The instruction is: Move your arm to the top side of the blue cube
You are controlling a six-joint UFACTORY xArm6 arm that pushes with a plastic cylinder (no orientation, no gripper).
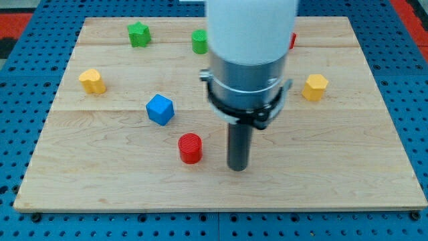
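Observation:
The blue cube (pixel 160 109) lies left of the board's middle. My tip (pixel 237 167) rests on the wooden board (pixel 334 174), to the right of and below the blue cube, well apart from it. A red cylinder (pixel 190 148) stands between them, just left of my tip and below-right of the cube. The arm's wide white and grey body (pixel 249 53) hangs over the upper middle of the board and hides what is behind it.
A green star-like block (pixel 139 33) and a green cylinder (pixel 199 41) sit near the top edge. A yellow block (pixel 92 81) is at the left, a yellow hexagonal block (pixel 314 87) at the right. A red block (pixel 292 40) peeks out beside the arm.

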